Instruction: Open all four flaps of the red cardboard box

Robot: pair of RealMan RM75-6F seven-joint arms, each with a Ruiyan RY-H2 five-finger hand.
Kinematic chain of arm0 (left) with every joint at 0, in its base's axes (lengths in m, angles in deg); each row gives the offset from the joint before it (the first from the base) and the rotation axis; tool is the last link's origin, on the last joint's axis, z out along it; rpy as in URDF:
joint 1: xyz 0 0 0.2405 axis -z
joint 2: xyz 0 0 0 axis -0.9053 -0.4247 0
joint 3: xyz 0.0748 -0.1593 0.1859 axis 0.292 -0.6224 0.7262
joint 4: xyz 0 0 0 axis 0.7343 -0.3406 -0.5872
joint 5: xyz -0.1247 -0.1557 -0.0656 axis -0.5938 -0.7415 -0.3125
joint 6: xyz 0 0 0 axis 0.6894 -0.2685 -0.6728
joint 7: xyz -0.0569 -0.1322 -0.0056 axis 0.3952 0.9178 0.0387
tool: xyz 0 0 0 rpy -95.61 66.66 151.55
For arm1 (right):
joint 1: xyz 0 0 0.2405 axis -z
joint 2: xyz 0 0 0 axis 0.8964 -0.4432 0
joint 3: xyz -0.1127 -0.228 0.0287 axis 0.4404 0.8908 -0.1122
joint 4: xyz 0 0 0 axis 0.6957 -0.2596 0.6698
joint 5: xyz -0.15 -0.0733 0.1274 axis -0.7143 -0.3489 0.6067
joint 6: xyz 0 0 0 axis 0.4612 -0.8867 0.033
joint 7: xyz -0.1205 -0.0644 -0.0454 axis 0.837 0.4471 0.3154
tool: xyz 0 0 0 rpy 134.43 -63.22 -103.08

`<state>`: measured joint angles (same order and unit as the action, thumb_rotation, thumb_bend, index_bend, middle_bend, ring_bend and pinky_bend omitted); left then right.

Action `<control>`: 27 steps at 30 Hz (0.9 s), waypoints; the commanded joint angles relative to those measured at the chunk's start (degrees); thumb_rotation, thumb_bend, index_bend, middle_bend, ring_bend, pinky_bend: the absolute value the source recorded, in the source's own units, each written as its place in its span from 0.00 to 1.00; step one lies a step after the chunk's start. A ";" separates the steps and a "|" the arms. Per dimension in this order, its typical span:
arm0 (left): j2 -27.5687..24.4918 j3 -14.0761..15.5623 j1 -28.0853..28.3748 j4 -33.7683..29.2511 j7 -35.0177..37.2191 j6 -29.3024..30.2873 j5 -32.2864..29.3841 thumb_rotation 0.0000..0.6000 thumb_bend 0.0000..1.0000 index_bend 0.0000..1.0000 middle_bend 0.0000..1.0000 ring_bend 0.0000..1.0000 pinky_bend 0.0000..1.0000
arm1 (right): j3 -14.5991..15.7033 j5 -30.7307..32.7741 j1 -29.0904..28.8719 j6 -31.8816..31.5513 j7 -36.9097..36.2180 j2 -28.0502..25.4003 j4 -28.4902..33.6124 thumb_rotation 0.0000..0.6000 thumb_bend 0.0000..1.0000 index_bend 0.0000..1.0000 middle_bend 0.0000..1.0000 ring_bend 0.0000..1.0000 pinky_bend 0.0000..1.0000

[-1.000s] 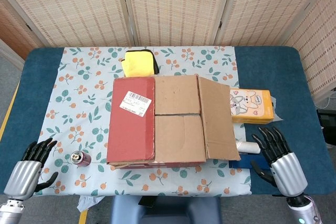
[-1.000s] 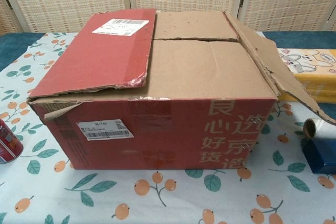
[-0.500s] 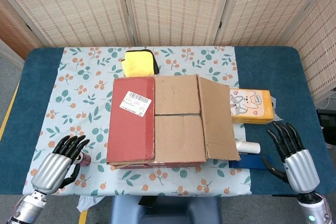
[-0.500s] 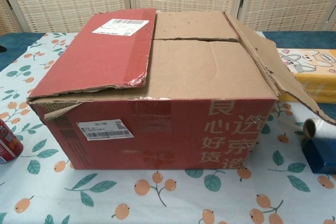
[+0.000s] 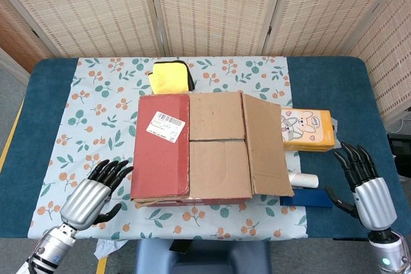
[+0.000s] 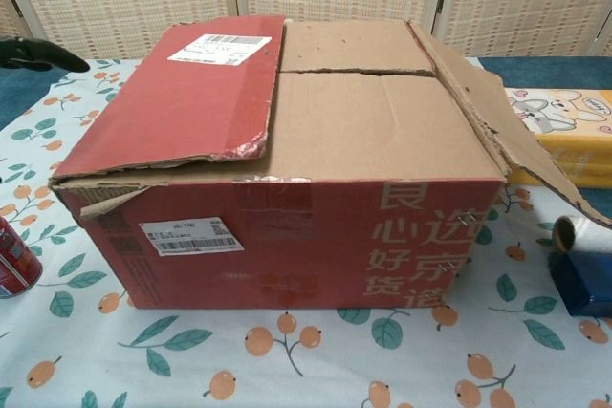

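bright, even light; soft shadows, both views sharp, no glare.

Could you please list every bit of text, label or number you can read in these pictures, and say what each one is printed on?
"良心好货" and "京选": pale characters on the red cardboard box front, partly worn.
White label on box front: barcode, print too small to read.
Shipping label on the red flap: too small.
Tissue pack: rabbit picture, no legible words.

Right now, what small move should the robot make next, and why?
Probably bring the left hand a little closer to the red flap. That flap lies flat on top of the red cardboard box, and the hand holds nothing, fingers spread just beside its edge.
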<state>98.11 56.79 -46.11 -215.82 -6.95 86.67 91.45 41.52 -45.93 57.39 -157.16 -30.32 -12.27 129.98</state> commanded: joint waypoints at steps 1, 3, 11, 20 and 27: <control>-0.03 -0.87 1.63 -1.22 -0.92 -1.35 -1.32 1.00 0.36 0.00 0.05 0.02 0.07 | -0.29 0.41 -0.06 0.34 -0.39 -0.10 0.06 1.00 0.38 0.00 0.00 0.00 0.00; 0.59 -1.12 2.30 -1.43 -1.87 -1.64 -1.57 1.00 0.36 0.00 0.05 0.02 0.07 | -0.43 0.61 -0.04 0.50 -0.70 -0.20 0.06 1.00 0.39 0.00 0.00 0.00 0.00; 5.35 -1.61 4.63 -2.85 -11.23 -1.40 -5.56 1.00 0.36 0.00 0.05 0.00 0.07 | -0.57 -0.58 0.63 -0.87 -0.39 -0.38 0.11 1.00 0.39 0.00 0.00 0.00 0.00; 11.10 -3.65 8.88 -3.56 -19.61 -0.55 -13.39 1.00 0.36 0.00 0.04 0.00 0.06 | -0.90 -0.47 1.59 -2.15 -1.83 -1.30 0.65 1.00 0.39 0.00 0.00 0.00 0.00; 13.35 -3.70 10.79 -4.01 -22.84 1.21 -16.00 1.00 0.39 0.00 0.04 0.00 0.06 | -1.04 -0.63 2.05 -2.53 -1.84 -1.51 0.95 1.00 0.39 0.00 0.00 0.00 0.00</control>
<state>111.06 53.06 -35.70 -219.74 -29.32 87.53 75.82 40.48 -46.56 59.43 -159.68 -32.16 -13.78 130.93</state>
